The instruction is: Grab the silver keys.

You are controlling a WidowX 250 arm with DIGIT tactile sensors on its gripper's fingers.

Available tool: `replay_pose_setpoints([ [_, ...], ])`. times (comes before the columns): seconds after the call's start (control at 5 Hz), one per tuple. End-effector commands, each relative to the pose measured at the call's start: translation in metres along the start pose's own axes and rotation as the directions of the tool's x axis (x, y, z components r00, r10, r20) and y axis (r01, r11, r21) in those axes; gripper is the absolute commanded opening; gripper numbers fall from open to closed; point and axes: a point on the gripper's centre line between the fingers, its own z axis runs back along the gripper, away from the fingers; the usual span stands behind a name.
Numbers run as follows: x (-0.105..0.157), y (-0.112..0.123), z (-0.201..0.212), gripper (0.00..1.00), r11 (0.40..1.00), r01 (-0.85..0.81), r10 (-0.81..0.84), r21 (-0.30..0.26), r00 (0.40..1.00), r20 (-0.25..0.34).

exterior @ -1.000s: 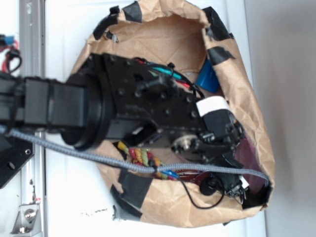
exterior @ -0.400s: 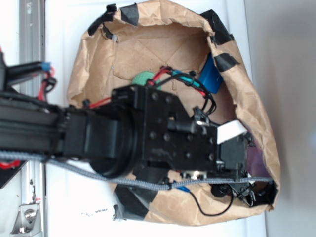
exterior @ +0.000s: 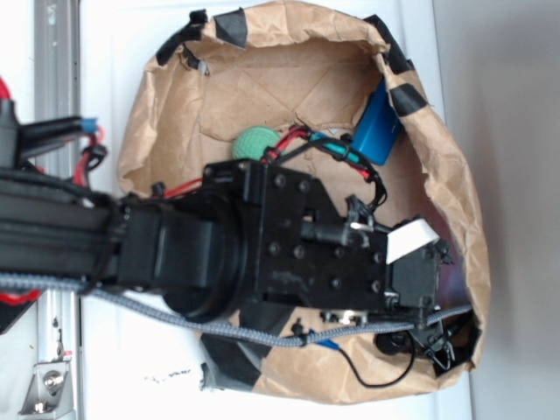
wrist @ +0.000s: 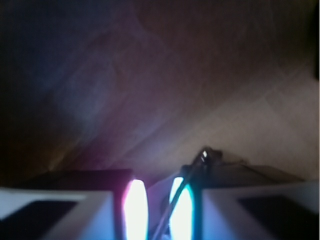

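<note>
The fingers (wrist: 160,210) show at the bottom of the wrist view as two pale blocks with glowing inner edges, pink on one and cyan on the other, and only a narrow gap between them. A thin dark loop of metal (wrist: 202,159) rises out of that gap, blurred. It may be part of the silver keys, but I cannot tell, nor whether the fingers actually grip it. Beyond it there is only soft brown paper, out of focus.

From the exterior view, the fingers (exterior: 435,337) sit low at the right end of the arm, pressed down into the lower right corner of the paper bag (exterior: 166,131), with something thin and metallic glinting at their tip — too small to name. The keys themselves I cannot find for certain anywhere in the bag.

The black arm (exterior: 262,254) covers most of the bag's middle. A white tag (exterior: 409,238) sits on the wrist; no writing can be read on it, nor on anything else. A grey braided cable (exterior: 175,313) runs along the arm's lower side. Above the arm lie a green ball (exterior: 255,142) and, further right against the bag's wall, a blue block (exterior: 376,129). The bag's rim is patched with black tape (exterior: 232,22). It all rests on a white desk (exterior: 114,52) — a metal rail (exterior: 57,52) runs along the left edge.
</note>
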Motion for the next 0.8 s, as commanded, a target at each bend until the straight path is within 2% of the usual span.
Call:
replay_pose_setpoints([
  [0.0,0.033,-0.001,0.054,0.00,0.999,-0.036,0.036,0.010,0.999,-0.010],
  [0.2,0.043,0.009,0.084,0.00,0.995,-0.075,0.079,0.069,0.995,-0.059],
  [0.4,0.057,0.023,0.125,0.00,0.980,-0.173,0.184,0.094,0.974,-0.131],
  [0.6,0.033,0.042,0.185,0.00,0.987,-0.003,-0.029,-0.162,0.980,-0.198],
])
